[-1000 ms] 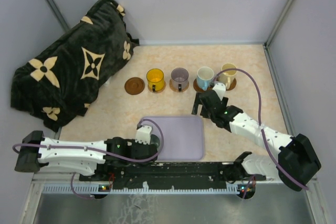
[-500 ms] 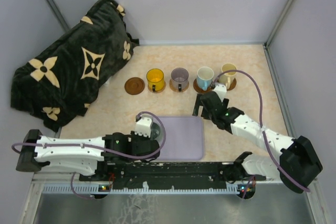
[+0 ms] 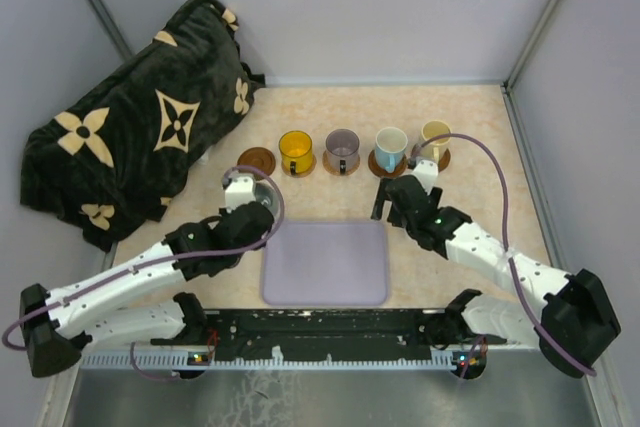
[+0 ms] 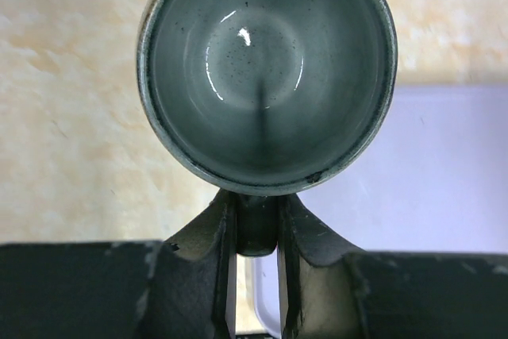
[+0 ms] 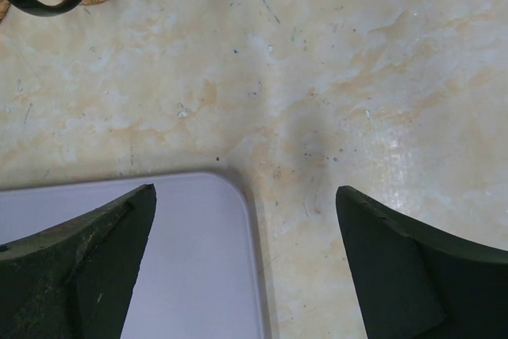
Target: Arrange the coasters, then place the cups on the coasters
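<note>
My left gripper (image 4: 255, 213) is shut on the handle of the grey-green cup (image 4: 266, 69), which hangs upright over the table. From above, this cup (image 3: 262, 190) is just near of the empty dark coaster (image 3: 256, 158) at the left end of the row. The yellow cup (image 3: 296, 150), mauve cup (image 3: 342, 149), light blue cup (image 3: 390, 147) and cream cup (image 3: 435, 142) each stand on a coaster. My right gripper (image 3: 397, 192) is open and empty over the table, near of the blue cup; its fingertips (image 5: 143, 200) straddle the tray's corner.
The lavender tray (image 3: 326, 265) lies between the arms with nothing on it; its corner (image 5: 159, 260) shows under the right gripper. A dark flowered blanket (image 3: 140, 127) is heaped at the far left. Grey walls close in the table.
My left arm has carried the grey-green cup from the tray's left edge away and leftward, to just short of the empty coaster. The right gripper has barely shifted.
</note>
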`<state>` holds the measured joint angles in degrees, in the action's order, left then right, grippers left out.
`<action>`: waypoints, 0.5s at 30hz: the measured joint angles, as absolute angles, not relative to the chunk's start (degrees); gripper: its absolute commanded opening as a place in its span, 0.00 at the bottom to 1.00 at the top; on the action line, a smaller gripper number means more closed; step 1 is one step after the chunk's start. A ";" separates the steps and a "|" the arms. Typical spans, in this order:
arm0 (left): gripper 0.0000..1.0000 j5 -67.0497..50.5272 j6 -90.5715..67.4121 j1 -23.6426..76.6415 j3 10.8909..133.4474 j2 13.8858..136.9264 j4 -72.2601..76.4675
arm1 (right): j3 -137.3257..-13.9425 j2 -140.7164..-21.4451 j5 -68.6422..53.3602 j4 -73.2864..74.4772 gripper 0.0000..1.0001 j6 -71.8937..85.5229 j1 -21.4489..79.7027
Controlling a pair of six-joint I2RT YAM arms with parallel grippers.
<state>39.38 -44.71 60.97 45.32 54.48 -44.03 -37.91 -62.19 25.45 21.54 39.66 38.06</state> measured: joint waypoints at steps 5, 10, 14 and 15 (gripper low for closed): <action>0.17 33.98 -33.30 46.11 44.97 56.95 -35.33 | -37.93 -59.20 28.82 24.36 0.98 38.92 38.06; 0.17 26.61 -25.71 33.80 45.01 64.14 -27.62 | -40.12 -57.39 34.11 28.27 0.99 36.42 37.76; 0.17 21.96 -21.89 28.21 46.17 70.65 -23.35 | -42.94 -57.19 36.60 29.98 0.99 34.61 35.97; 0.17 20.75 -21.12 27.09 46.96 72.31 -22.52 | -43.33 -56.90 36.99 30.20 0.99 34.24 35.29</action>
<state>20.75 -21.12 27.09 46.96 72.31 -22.52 -43.33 -56.90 36.99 30.20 34.24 35.29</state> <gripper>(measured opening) 0.250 0.985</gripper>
